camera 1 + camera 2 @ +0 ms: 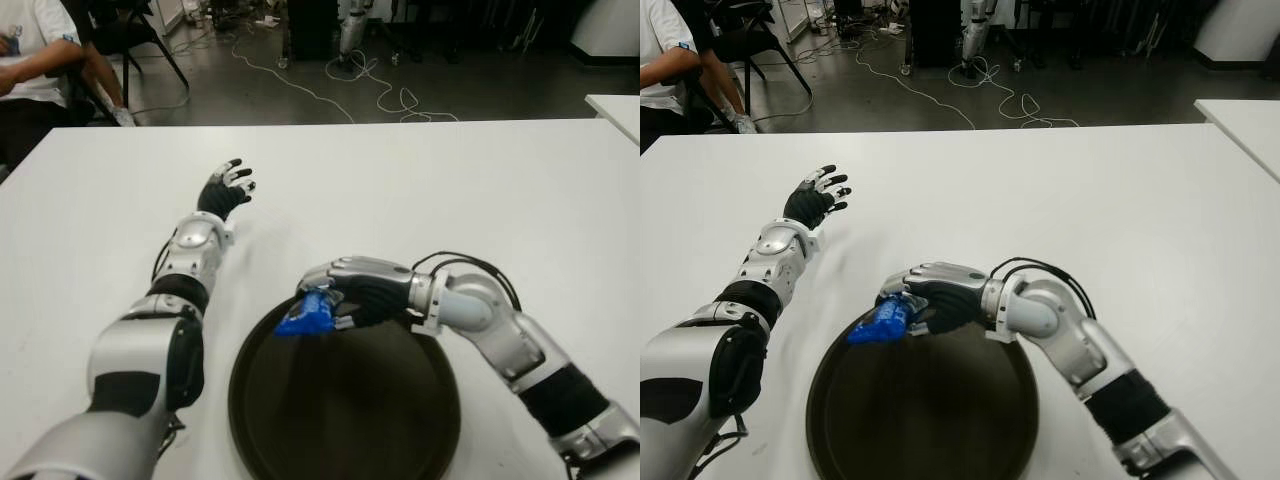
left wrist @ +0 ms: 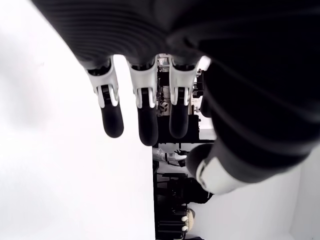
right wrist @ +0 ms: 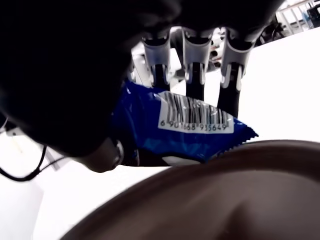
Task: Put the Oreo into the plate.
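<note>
A blue Oreo packet (image 1: 306,317) with a barcode label (image 3: 196,121) is held in my right hand (image 1: 345,290), whose fingers are curled around it. Hand and packet hover over the far left rim of the dark round plate (image 1: 345,405), which lies on the white table near its front edge. The packet's tip (image 1: 862,332) sticks out past my fingers above the plate's rim. My left hand (image 1: 224,190) shows far off to the left on the table, fingers spread and holding nothing.
The white table (image 1: 420,190) stretches wide behind and to the right of the plate. A seated person (image 1: 40,60) is at the far left beyond the table edge. Cables lie on the dark floor (image 1: 330,90) behind.
</note>
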